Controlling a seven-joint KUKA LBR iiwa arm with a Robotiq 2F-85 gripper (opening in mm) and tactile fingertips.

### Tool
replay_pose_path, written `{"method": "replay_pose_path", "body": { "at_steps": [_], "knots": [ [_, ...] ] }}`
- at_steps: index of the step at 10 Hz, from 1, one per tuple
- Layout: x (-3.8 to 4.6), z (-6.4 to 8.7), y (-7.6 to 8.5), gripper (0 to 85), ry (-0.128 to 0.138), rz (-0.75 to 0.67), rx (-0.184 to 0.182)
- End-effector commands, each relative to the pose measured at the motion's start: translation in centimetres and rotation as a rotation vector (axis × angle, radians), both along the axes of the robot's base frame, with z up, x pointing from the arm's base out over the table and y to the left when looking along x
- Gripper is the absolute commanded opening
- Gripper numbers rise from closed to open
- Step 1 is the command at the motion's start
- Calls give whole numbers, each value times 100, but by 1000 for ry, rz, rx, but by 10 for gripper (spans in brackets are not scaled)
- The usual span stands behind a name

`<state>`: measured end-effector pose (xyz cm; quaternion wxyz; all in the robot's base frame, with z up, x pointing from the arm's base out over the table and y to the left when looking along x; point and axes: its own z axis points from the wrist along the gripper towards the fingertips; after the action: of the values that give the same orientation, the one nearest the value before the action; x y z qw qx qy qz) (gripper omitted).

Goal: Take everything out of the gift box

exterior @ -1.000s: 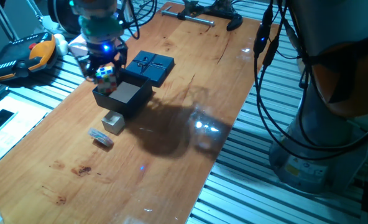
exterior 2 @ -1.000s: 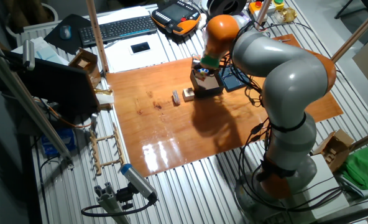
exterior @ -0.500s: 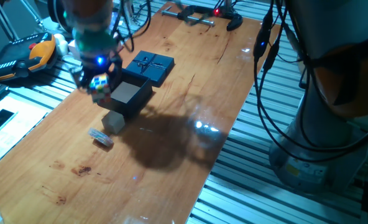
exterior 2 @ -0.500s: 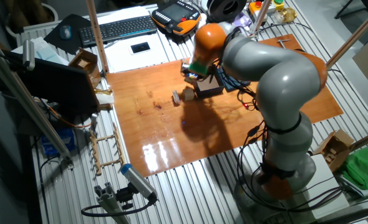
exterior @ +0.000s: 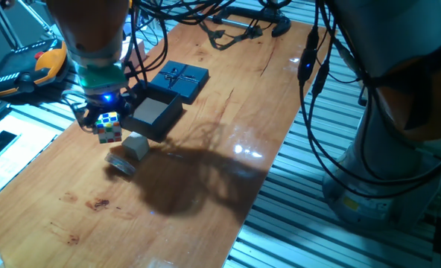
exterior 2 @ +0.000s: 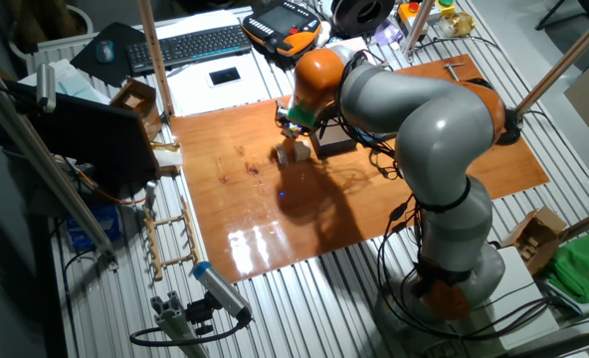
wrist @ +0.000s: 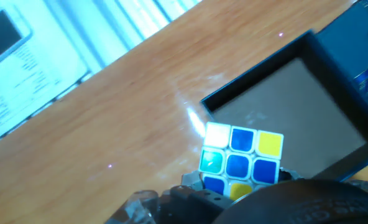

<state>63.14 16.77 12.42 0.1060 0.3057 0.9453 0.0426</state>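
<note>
My gripper (exterior: 106, 128) is shut on the multicoloured puzzle cube (exterior: 109, 128) and holds it above the table, just left of the black gift box (exterior: 153, 115). In the hand view the cube (wrist: 240, 162) hangs beside the box (wrist: 289, 99), whose brown floor looks bare. The beige cube (exterior: 136, 145) and the flat pinkish-grey piece (exterior: 121, 163) lie on the wood in front of the box. The black lid with its bow (exterior: 179, 77) lies behind the box. In the other fixed view my gripper (exterior 2: 292, 127) hangs over the beige cube (exterior 2: 299, 152).
An orange and black pendant (exterior: 28, 67) and a keyboard (exterior 2: 185, 45) lie left of the wooden table (exterior: 205, 171). A metal clamp (exterior: 228, 22) lies at the far end. Cables (exterior: 317, 89) hang at the right edge beside the arm's base.
My gripper has carried the puzzle cube from above the open box to the left, out over the bare wood beside the box, and a little lower.
</note>
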Motion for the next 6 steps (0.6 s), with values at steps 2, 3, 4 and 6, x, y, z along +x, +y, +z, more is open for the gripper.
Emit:
{"method": "replay_pose_path", "body": {
  "at_steps": [2,3,4,6],
  "knots": [
    [-5,7,-22,7,12,-3,0],
    [-14,14,-33,7,32,-4,-12],
    [-14,14,-33,7,65,6,-25],
    [-14,14,-33,7,116,6,-38]
  ]
}}
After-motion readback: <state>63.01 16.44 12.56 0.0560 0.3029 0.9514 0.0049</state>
